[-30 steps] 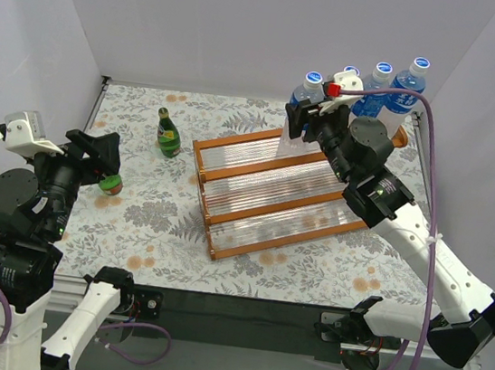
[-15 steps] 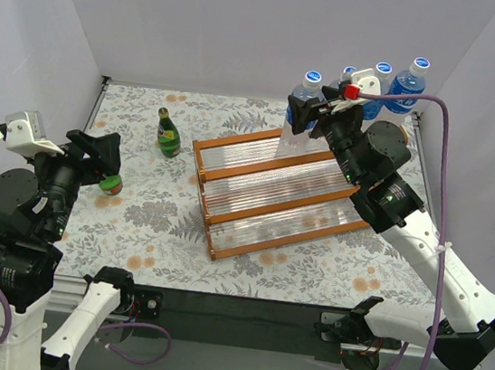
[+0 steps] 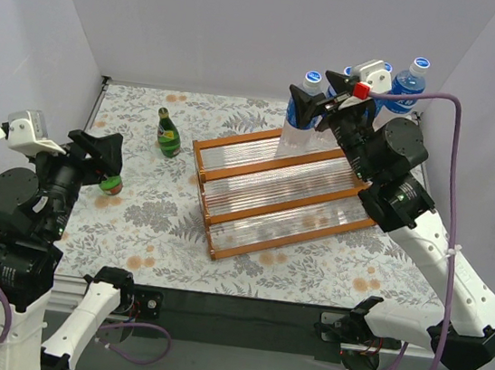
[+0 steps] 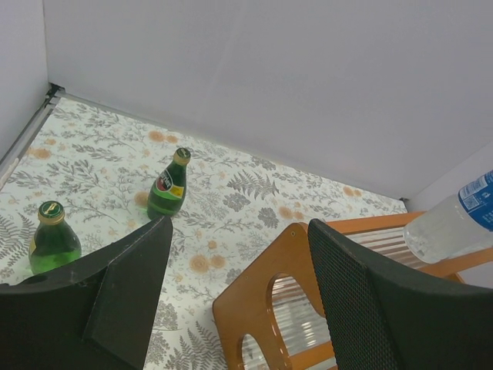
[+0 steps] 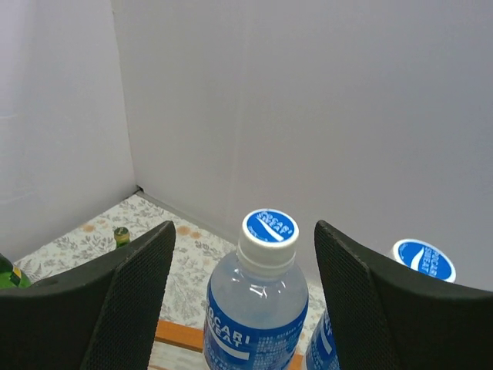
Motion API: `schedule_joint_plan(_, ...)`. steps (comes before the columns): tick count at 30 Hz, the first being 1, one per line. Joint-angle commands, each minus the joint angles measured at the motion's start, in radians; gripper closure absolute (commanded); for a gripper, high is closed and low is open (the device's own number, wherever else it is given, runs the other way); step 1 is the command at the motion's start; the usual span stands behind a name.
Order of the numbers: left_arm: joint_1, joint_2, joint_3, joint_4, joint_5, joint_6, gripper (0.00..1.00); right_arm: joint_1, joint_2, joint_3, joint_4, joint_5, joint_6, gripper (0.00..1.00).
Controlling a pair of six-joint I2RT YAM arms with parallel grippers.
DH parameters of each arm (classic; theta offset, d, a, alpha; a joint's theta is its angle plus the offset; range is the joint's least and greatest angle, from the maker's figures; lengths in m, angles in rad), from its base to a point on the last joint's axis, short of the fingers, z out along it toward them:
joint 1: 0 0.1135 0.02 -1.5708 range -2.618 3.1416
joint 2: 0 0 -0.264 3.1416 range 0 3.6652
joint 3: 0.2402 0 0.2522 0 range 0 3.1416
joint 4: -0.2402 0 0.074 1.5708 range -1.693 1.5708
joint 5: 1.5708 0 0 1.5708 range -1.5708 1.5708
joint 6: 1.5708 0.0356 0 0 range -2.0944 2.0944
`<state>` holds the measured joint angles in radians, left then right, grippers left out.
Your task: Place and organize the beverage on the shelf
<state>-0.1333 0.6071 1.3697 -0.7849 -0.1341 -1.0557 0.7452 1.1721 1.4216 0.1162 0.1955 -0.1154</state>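
Observation:
The shelf [image 3: 265,192] stands mid-table, an orange-brown stepped rack with pale slatted tiers. Several clear blue-labelled bottles stand in a row along its back tier, the leftmost [image 3: 300,119] free of any grip. My right gripper [image 3: 317,106] is open, raised just in front of that bottle's cap. In the right wrist view the cap [image 5: 269,228] sits between my spread fingers [image 5: 131,293] without touching them. Two green bottles stand on the table at left, one upright [image 3: 168,134], one [image 3: 112,185] partly hidden by my left gripper [image 3: 106,153], which is open and empty.
The left wrist view shows both green bottles [image 4: 169,189] [image 4: 54,239] on the floral mat and the shelf's wooden end panel [image 4: 266,289]. White walls close in the back and both sides. A second capped bottle [image 5: 424,258] stands right of the first.
My right gripper has risen and opened wider, still by the leftmost clear bottle, which stays standing on the back tier. The left arm has not moved.

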Motion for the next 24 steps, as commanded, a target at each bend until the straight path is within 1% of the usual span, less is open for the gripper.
schedule_joint_plan(1,-0.005,0.025,0.022,-0.005,0.034,-0.001,0.30,-0.006,-0.022,0.068,0.068,-0.068,-0.052,0.20)
schedule_joint_plan(6,-0.003,0.046,0.020,-0.016,0.073,0.000,0.30,-0.006,-0.051,0.073,0.066,-0.188,-0.165,0.16)
schedule_joint_plan(7,-0.005,0.054,0.022,-0.019,0.077,0.000,0.30,-0.006,-0.057,0.076,0.066,-0.250,-0.182,0.15)
schedule_joint_plan(11,-0.003,0.072,0.011,-0.024,0.090,0.005,0.28,-0.006,-0.083,0.109,0.037,-0.284,-0.240,0.12)
schedule_joint_plan(12,-0.003,0.075,0.000,-0.019,0.091,0.006,0.28,-0.007,-0.084,0.135,0.011,-0.286,-0.262,0.11)
schedule_joint_plan(13,-0.003,0.083,-0.007,-0.013,0.090,0.010,0.25,-0.009,-0.094,0.145,-0.003,-0.298,-0.271,0.10)
schedule_joint_plan(18,-0.005,0.118,-0.063,0.032,0.094,0.017,0.24,-0.023,-0.150,0.155,-0.104,-0.364,-0.326,0.08)
schedule_joint_plan(20,-0.003,0.149,-0.083,0.050,0.102,0.022,0.23,-0.035,-0.195,0.119,-0.115,-0.370,-0.345,0.06)
schedule_joint_plan(24,-0.003,0.213,-0.098,0.090,0.096,0.034,0.23,-0.064,-0.293,0.019,-0.190,-0.373,-0.388,0.04)
